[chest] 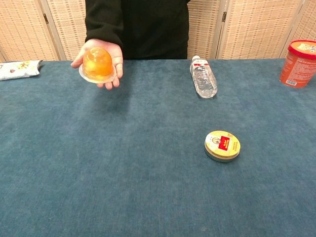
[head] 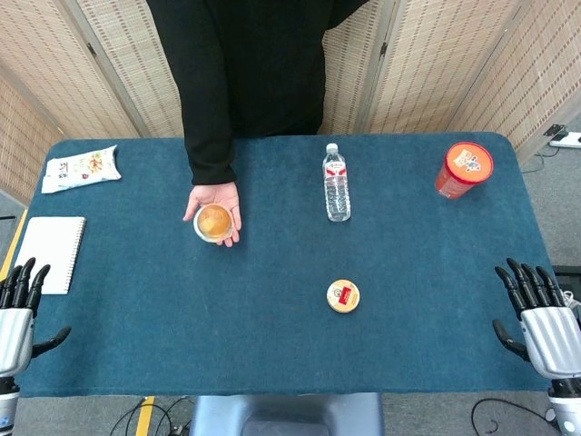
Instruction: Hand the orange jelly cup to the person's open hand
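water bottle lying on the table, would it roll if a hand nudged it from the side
Probably. The clear plastic water bottle lies on its side on the blue cloth-covered table, and its round body would likely roll under a sideways nudge, though the cloth may slow it. It looks full, so fairly heavy. Its smooth plastic may be slippery to grip.

A rectangular table covered in dark blue felt-like cloth (head: 272,309) is seen. A clear plastic water bottle with a white cap (head: 336,183) is laid on its side near the far edge. A round yellow tin with a red label (head: 343,296) is set nearer the front. A red cylindrical tub with an orange lid (head: 463,169) is stood upright at the far right corner. A white snack packet (head: 82,168) is laid flat at the far left corner, and a white spiral notebook (head: 50,254) is placed near it along the left edge.
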{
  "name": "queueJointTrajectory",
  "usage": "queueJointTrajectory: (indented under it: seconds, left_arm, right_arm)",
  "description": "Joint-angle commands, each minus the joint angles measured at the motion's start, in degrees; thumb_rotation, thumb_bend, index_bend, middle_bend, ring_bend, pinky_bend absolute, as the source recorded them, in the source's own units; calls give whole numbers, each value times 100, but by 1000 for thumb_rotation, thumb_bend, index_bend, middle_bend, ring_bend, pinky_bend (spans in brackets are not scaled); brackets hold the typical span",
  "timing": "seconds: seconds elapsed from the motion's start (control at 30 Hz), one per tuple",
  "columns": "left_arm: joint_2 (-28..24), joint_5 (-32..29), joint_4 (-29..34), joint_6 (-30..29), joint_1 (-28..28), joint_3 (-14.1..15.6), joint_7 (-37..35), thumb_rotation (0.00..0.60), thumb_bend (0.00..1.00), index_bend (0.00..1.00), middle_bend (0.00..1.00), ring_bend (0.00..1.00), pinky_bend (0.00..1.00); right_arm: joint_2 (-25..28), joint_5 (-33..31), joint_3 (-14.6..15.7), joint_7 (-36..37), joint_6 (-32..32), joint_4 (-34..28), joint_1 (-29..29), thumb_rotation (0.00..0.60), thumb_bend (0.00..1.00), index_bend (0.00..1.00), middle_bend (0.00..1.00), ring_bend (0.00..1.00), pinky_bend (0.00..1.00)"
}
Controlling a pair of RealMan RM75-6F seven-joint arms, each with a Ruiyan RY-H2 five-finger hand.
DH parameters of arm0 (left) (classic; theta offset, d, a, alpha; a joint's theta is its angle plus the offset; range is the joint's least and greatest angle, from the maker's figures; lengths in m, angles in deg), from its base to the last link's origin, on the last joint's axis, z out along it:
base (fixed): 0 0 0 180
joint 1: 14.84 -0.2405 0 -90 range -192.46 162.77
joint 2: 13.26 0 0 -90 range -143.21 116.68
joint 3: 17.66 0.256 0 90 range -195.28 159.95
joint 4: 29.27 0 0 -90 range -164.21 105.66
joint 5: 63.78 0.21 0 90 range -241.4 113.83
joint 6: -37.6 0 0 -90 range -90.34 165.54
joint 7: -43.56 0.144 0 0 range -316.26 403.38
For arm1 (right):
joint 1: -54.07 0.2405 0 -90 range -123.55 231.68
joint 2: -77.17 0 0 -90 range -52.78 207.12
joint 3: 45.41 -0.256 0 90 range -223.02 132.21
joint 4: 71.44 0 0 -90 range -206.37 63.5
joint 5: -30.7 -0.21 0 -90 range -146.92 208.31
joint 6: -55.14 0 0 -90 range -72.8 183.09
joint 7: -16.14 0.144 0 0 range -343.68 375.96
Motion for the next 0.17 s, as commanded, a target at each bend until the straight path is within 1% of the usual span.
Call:
queueJointTrajectory:
  seconds: [0.03, 0.17]
  left_arm:
    - [386, 420, -523, -425, -452, -34, -215, 600, 139, 0, 0, 0, 169]
    - [343, 445, -518, -203, -512, -117, -254, 600, 139, 0, 0, 0, 169]
  right_arm:
    - [-50, -66, -44, -78, -53, -33, -26, 600, 288, 0, 0, 0, 0]
    - [-71, -113, -64, -131, -28, -35, -13, 600, 287, 0, 0, 0, 0]
